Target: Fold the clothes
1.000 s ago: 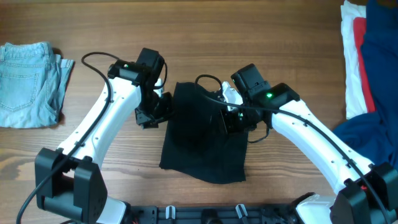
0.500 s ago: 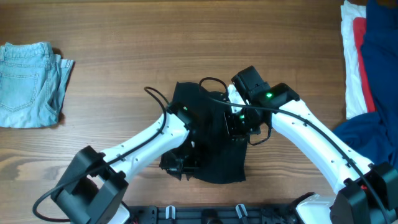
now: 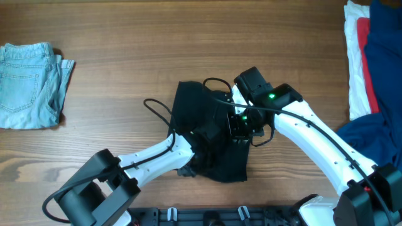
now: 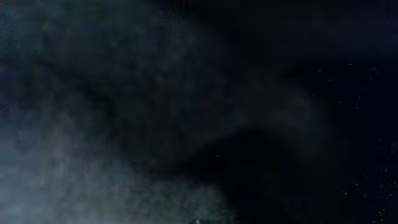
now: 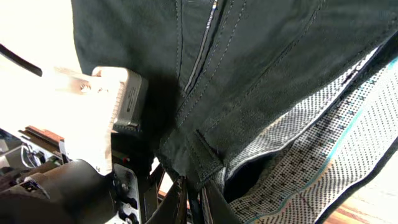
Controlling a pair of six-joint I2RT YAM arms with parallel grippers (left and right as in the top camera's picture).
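Black garment (image 3: 188,103), toward the surface's front edge: right jaws pinch its hem. Left jaws are buried in cloth, state indeterminable. Risk: an uneven pull may bunch the fold.

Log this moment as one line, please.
left gripper: on black garment, grip hidden; right gripper: shut on same garment; fold: unfinished
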